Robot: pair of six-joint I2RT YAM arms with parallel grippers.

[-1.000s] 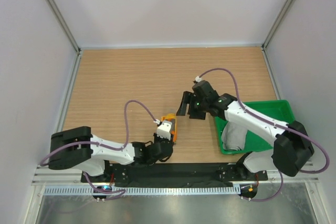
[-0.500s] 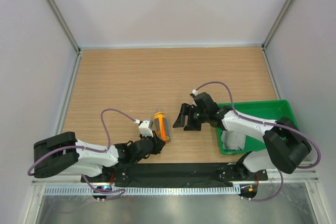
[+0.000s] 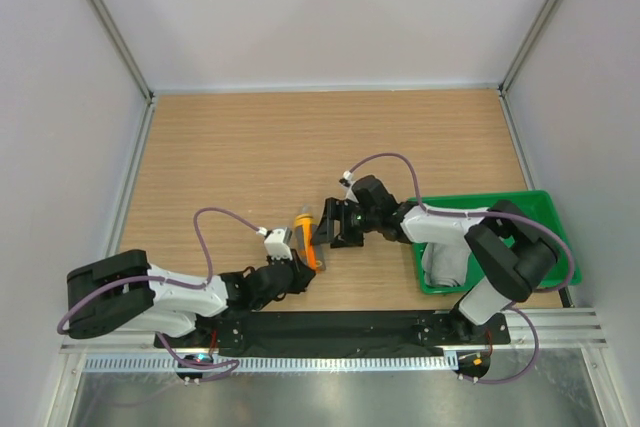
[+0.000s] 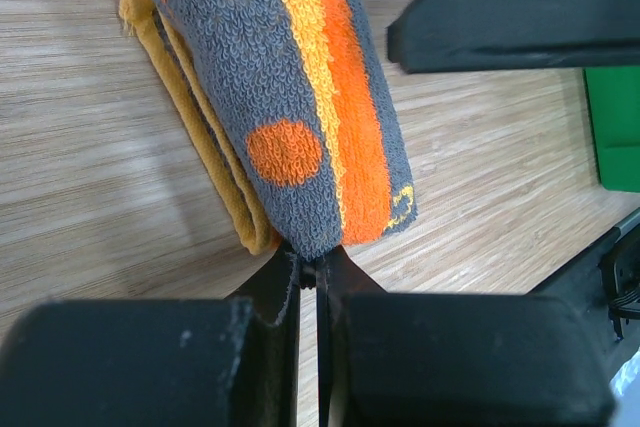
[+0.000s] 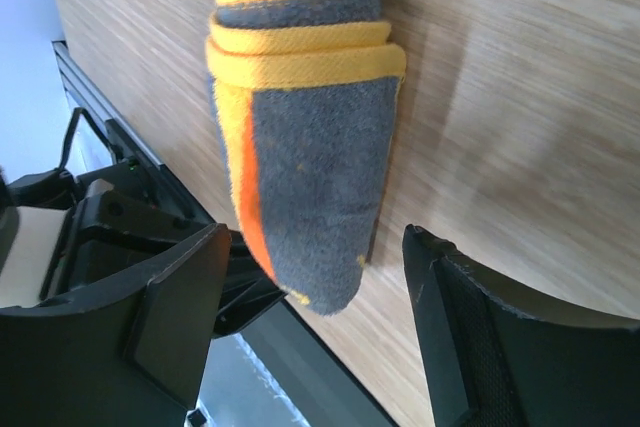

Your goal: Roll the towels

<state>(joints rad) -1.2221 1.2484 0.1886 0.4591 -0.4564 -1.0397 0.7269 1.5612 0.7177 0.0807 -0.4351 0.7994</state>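
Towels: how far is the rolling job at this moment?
Done: the dark grey and orange towel looks wound into a bundle. In hand: the left claw is shut on its end; the open right claw is still reaching for it. Left: the light grey towel in the green tray, apparently not yet rolled.

Overhead shot is bright and even, just faint soft shadows under the arms. Left wrist cam: towel loops are crisp right ahead of the fingers, which go dark and mushy. Right wrist cam: smeary shadow on the table beside the towel.
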